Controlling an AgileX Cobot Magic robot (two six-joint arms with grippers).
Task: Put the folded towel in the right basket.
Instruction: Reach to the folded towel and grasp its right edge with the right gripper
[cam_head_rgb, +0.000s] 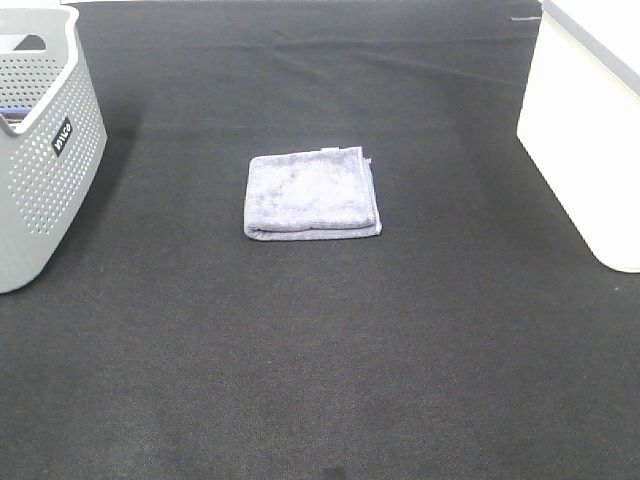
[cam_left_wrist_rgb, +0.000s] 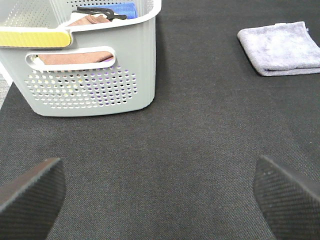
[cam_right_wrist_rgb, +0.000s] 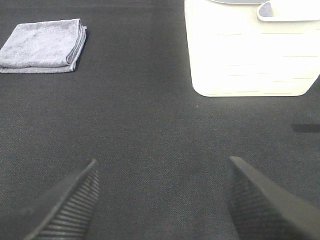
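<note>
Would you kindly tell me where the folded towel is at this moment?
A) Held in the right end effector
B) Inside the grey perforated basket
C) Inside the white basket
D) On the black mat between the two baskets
D: the folded towel lies flat on the black mat, apart from both the grey perforated basket on the left and the white basket on the right.

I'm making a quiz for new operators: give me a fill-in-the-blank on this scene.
The folded towel lies ____ the grey basket and the white basket.
The white basket stands on the ____ of the exterior high view.
The left pincer and right pincer both stand ____, holding nothing.
Missing: between; right; open.
</note>
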